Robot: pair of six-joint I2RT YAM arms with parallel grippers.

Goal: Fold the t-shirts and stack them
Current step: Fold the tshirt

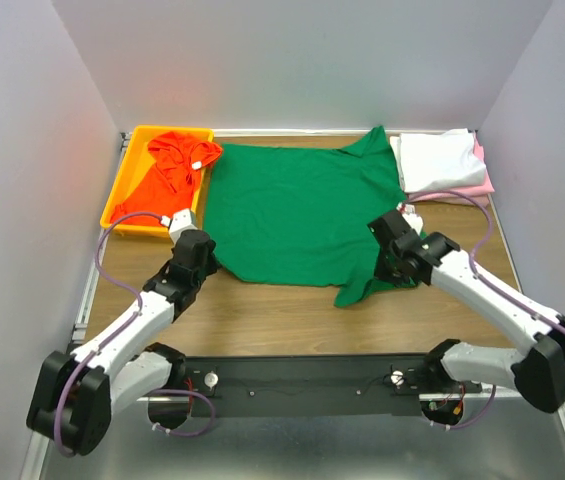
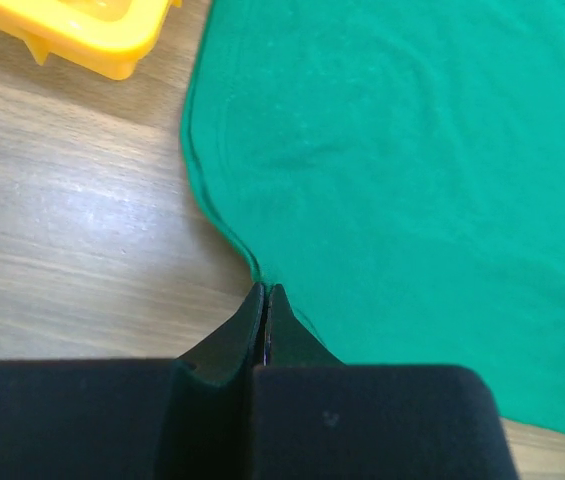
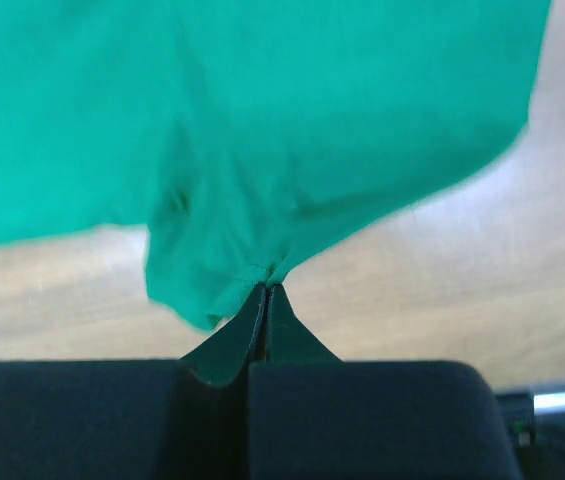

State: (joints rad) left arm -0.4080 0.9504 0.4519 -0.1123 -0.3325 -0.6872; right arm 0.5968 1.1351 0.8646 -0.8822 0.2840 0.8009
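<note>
- Both grippers pinch the dark green cloth t-shirt (image 1: 302, 210) spread on the wooden table (image 1: 262, 320): left gripper (image 2: 265, 290) at its near-left edge, right gripper (image 3: 265, 288) at bunched near-right cloth.
- Orange-red cloth t-shirt (image 1: 177, 160) lies in the yellow plastic tray (image 1: 122, 185).

High overview, wrist close-ups sharing green shirt (image 1: 302, 210)

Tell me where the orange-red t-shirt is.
Top view: the orange-red t-shirt lies crumpled in the yellow tray at the far left, beside the spread dark green t-shirt.
</note>
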